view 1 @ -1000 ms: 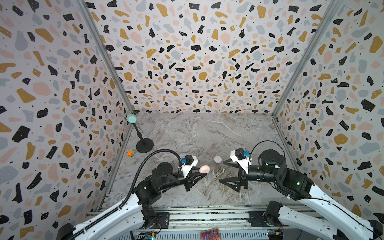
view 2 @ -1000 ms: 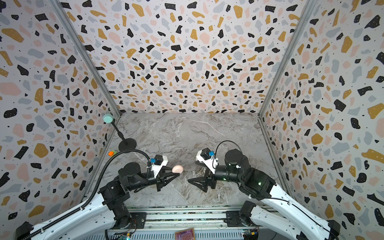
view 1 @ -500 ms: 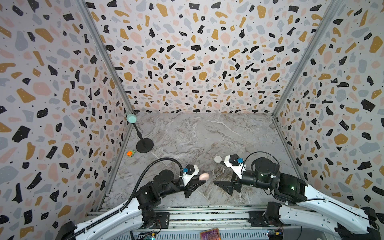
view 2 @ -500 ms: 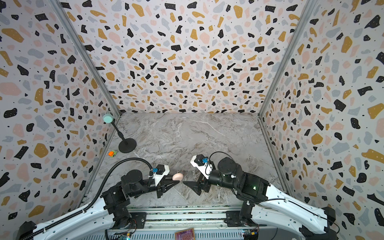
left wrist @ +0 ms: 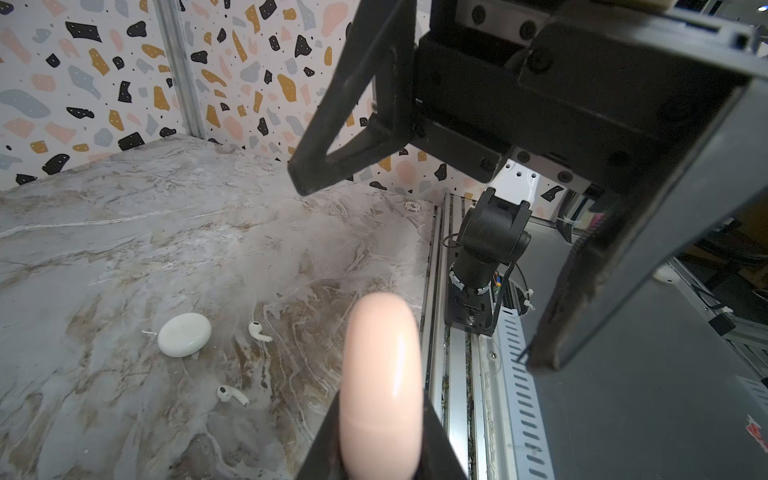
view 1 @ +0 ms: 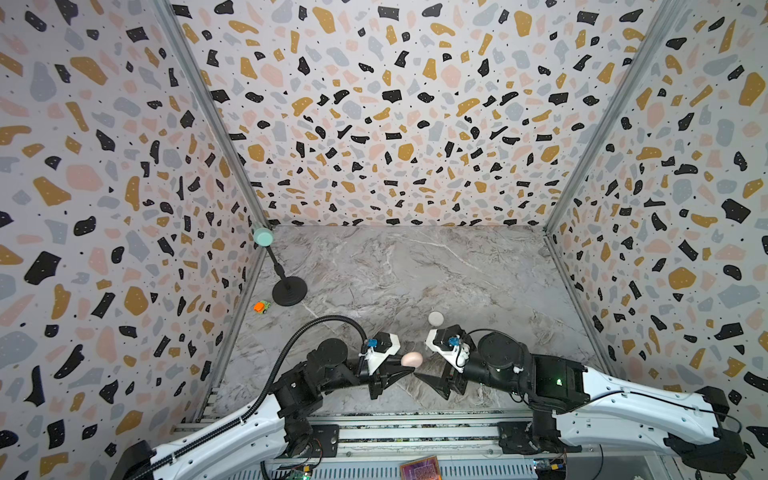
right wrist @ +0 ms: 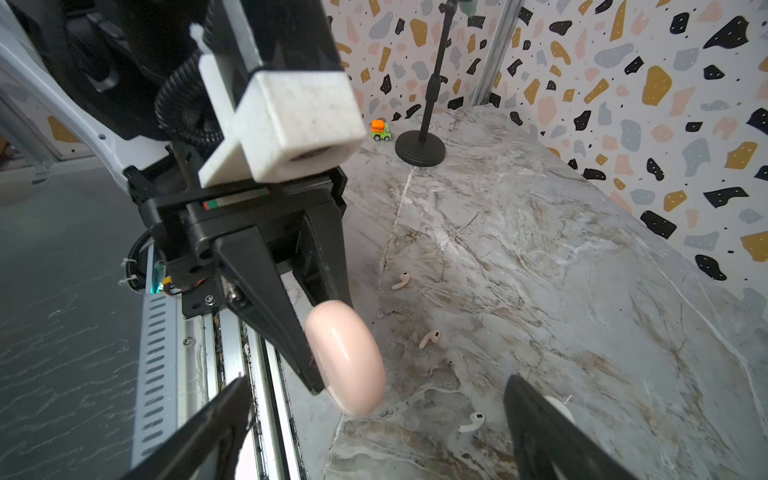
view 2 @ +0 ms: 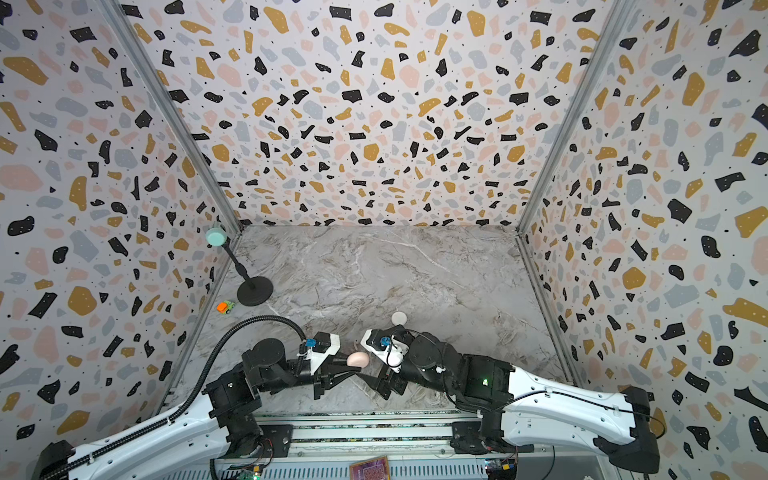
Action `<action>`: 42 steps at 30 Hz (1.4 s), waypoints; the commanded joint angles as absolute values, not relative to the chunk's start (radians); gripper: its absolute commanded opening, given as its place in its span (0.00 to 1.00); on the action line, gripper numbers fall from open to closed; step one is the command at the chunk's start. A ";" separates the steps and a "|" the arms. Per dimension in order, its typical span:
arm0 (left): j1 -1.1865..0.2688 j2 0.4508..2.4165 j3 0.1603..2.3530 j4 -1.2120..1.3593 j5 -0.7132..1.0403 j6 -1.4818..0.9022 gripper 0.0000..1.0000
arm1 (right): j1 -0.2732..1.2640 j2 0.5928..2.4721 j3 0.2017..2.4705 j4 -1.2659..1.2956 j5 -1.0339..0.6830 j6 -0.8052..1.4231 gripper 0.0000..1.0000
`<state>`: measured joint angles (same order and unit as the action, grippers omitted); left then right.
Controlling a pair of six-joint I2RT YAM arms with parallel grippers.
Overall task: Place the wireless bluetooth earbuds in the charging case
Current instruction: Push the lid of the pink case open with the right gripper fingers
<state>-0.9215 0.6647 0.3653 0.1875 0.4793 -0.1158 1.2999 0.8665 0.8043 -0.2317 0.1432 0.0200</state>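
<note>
A pink pebble-shaped charging case (view 1: 411, 359) (view 2: 357, 359) hangs closed above the table's front edge, with my left gripper (view 1: 409, 366) (left wrist: 380, 440) shut on it. My right gripper (view 1: 422, 358) (right wrist: 378, 386) faces it, open, its jaws on either side of the pink case (right wrist: 345, 357) without touching. A white case (view 1: 435, 318) (left wrist: 184, 334) lies closed on the marble. Two white earbuds (left wrist: 258, 331) (left wrist: 230, 394) lie beside it. In the right wrist view two pinkish earbuds (right wrist: 401, 281) (right wrist: 430, 338) and a white earbud (right wrist: 471, 422) lie loose on the table.
A black stand (view 1: 289, 291) with a teal head rises at the left wall, with an orange-green toy car (view 1: 262, 306) beside it. A slotted metal rail (view 1: 415, 432) runs along the table's front edge. Patterned walls (view 1: 395, 124) enclose three sides.
Both arms have drawn toward the front edge. My right gripper has moved left, up to the pink case, staying open. The left gripper keeps its hold.
</note>
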 commanded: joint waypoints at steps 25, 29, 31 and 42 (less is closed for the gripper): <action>-0.932 0.657 0.357 0.283 0.583 -0.111 0.00 | 1.313 0.864 0.779 -0.208 0.247 0.000 0.95; -0.933 0.658 0.355 0.285 0.586 -0.112 0.00 | 1.312 0.851 0.777 -0.208 0.272 0.003 0.94; -0.934 0.662 0.356 0.287 0.589 -0.112 0.00 | 1.312 0.842 0.779 -0.205 0.298 0.004 0.94; -0.941 0.673 0.354 0.290 0.607 -0.110 0.00 | 1.311 0.833 0.788 -0.216 0.383 0.014 0.95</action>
<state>-0.9268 0.6765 0.3653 0.2340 0.5411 -0.1165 1.3182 0.8555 0.7788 -0.2234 0.2825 0.0128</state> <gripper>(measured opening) 0.233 0.946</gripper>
